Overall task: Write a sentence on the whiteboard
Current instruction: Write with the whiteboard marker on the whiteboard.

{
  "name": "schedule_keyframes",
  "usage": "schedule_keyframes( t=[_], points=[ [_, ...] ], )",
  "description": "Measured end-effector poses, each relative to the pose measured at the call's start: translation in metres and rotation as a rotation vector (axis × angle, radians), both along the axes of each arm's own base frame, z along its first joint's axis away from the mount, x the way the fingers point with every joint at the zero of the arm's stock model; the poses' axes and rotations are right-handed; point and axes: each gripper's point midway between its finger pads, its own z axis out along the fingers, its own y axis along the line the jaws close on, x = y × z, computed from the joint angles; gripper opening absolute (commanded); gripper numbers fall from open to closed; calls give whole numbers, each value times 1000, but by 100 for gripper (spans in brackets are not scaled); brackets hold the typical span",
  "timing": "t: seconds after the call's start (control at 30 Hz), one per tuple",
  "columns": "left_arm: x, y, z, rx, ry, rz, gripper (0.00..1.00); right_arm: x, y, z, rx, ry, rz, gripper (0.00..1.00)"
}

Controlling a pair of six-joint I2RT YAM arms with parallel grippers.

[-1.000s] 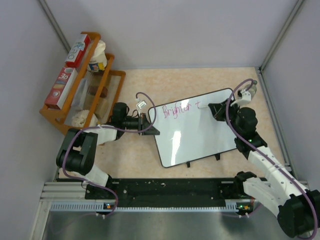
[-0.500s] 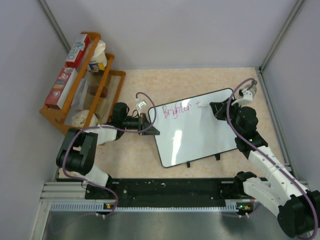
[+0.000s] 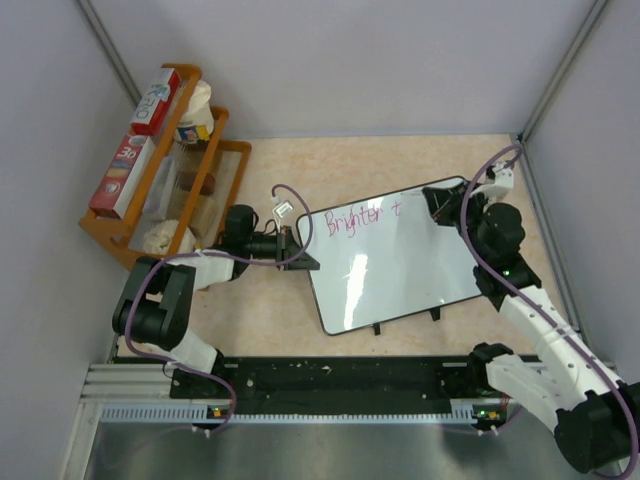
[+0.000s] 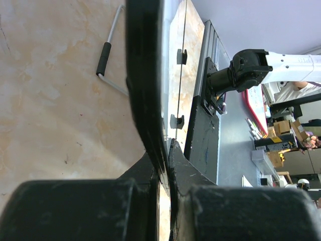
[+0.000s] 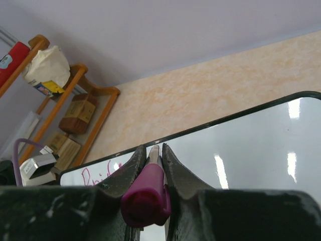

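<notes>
Noted white shells and black joints on left arm (image 3: 200, 264) and right arm (image 3: 545, 335). Found purple cable (image 3: 464, 225) looped along each, green lamp (image 3: 484, 412) at five o'clock.

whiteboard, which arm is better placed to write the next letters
Right. The right gripper holds the pink marker over the whiteboard beside the unfinished sentence; the left gripper is clamped on its left edge, steadying it.

Your right gripper (image 3: 437, 203), clamped on the marker (image 5: 147, 193), has pulled off the end of the sentence (image 3: 358, 217) toward the far right corner of the whiteboard (image 3: 400, 280). The right forearm (image 3: 535, 320) lifted with it. The last letter now shows clear of the fingers.
</notes>
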Motion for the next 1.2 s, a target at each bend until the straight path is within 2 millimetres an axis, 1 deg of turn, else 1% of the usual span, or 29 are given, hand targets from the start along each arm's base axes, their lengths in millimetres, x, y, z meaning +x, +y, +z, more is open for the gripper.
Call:
schedule_keyframes(
  t=[0.1, 0.17, 0.3, 0.53, 0.9, 1.03, 1.2],
  points=[
    [0, 0, 0, 0, 0, 0, 0, 5, 1, 8, -1, -12, -1, 0],
    [0, 0, 0, 0, -1, 0, 0, 10, 3, 6, -9, -3, 0, 0],
    [0, 0, 0, 0, -1, 0, 0, 17, 5, -6, -28, 28, 0, 0],
    [0, 0, 0, 0, -1, 0, 0, 23, 3, -16, -46, 54, -16, 0],
    [0, 0, 0, 0, 0, 0, 0, 23, 2, -18, -55, 54, -20, 0],
    [0, 0, 0, 3, 12, 5, 0, 21, 2, -27, -57, 66, -15, 0],
    [0, 0, -1, 3, 16, 7, 0, 16, 1, -31, -56, 64, -10, 0]
  ],
)
